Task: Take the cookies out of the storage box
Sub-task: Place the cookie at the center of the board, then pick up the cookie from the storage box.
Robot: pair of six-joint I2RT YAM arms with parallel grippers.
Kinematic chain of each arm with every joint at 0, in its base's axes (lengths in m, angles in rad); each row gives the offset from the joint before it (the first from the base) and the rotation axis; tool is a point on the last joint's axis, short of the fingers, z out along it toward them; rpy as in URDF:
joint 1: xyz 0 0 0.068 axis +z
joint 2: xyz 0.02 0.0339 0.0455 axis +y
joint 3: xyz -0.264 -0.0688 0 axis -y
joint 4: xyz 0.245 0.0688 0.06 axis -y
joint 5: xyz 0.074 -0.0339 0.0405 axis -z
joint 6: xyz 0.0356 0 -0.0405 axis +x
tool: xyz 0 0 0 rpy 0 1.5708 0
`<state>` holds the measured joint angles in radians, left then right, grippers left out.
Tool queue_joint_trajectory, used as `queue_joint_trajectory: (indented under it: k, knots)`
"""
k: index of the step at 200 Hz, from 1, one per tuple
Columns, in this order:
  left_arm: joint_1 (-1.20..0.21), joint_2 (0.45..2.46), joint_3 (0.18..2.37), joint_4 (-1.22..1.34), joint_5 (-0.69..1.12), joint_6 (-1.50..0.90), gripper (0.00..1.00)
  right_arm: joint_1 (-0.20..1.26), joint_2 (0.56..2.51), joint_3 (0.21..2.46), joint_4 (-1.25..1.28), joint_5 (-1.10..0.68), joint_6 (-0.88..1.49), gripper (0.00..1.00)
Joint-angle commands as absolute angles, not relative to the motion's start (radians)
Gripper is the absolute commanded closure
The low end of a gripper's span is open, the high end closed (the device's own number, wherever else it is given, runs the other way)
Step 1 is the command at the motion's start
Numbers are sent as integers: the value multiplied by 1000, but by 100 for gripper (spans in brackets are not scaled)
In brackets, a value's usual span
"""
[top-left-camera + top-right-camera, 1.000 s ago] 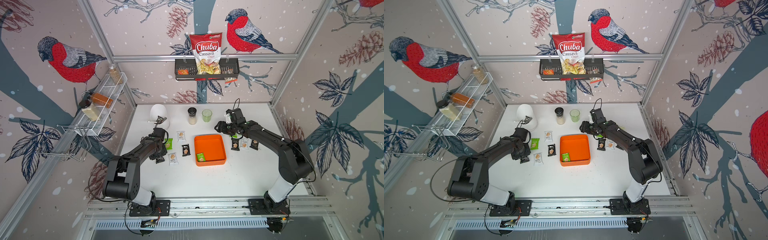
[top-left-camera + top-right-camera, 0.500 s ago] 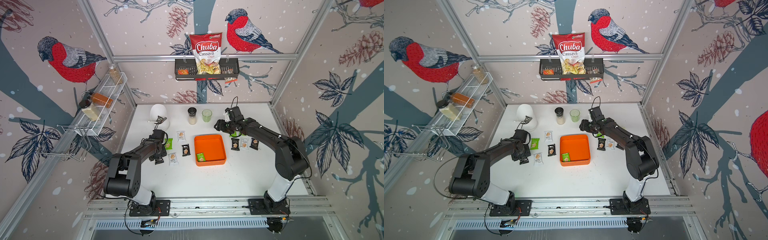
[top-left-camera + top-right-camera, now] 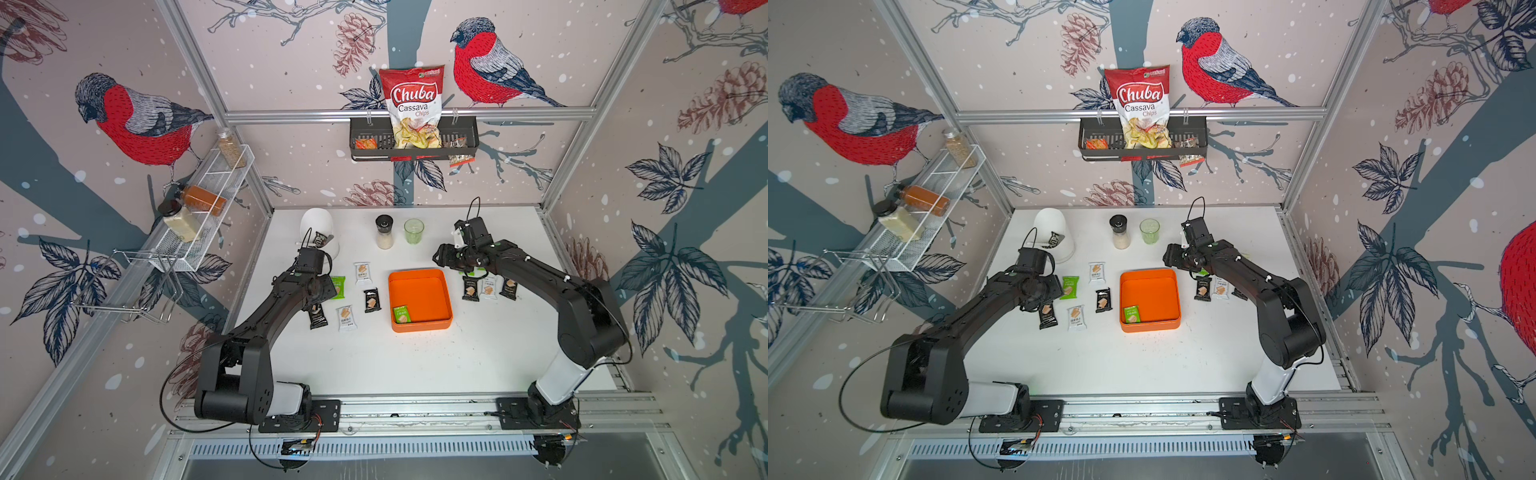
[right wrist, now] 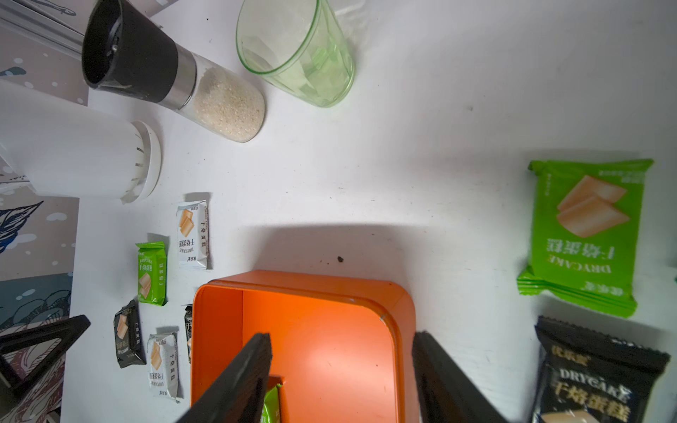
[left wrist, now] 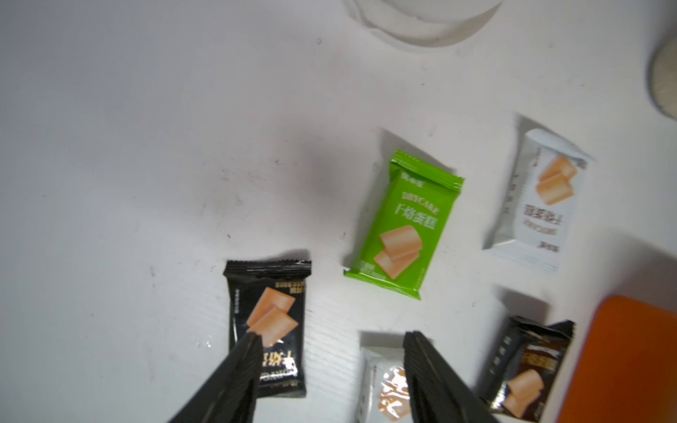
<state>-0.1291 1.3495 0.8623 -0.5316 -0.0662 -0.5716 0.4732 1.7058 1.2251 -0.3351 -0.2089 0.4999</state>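
The orange storage box (image 3: 419, 273) sits mid-table with one green cookie packet (image 3: 401, 314) lying in its near left corner. Several cookies lie on the table to its left, among them a black packet (image 5: 269, 322), a green one (image 5: 403, 223) and a white one (image 5: 542, 197). More cookies (image 3: 488, 287) lie in a row to its right. My left gripper (image 5: 331, 340) hangs open and empty just above the table, between the black packet and a white packet (image 5: 384, 384). Over the box's far wall (image 4: 304, 285), my right gripper (image 4: 342, 338) is open and empty.
A salt grinder (image 3: 384, 232), a green glass (image 3: 414, 231) and a white container (image 3: 318, 228) stand along the back of the table. A black wall basket (image 3: 465, 141) holds the Chuba bag. A white wire rack (image 3: 208, 208) with bottles hangs on the left wall.
My left gripper has opened and left the black packet lying on the table. My right gripper has hardly moved, still open.
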Motion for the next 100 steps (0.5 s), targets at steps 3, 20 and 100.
queue_joint_trajectory:
  k: [3,20,100]
  knots:
    - [-172,1303,871,-545,8,-652,35,466,1675,1195,-310,-202,493,33]
    - [-238,1285,875,-545,10,-707,35,461,1649,1165,-303,-204,490,33]
    - [-587,1323,935,-513,-16,-955,35,419,1522,1022,-278,-227,483,33]
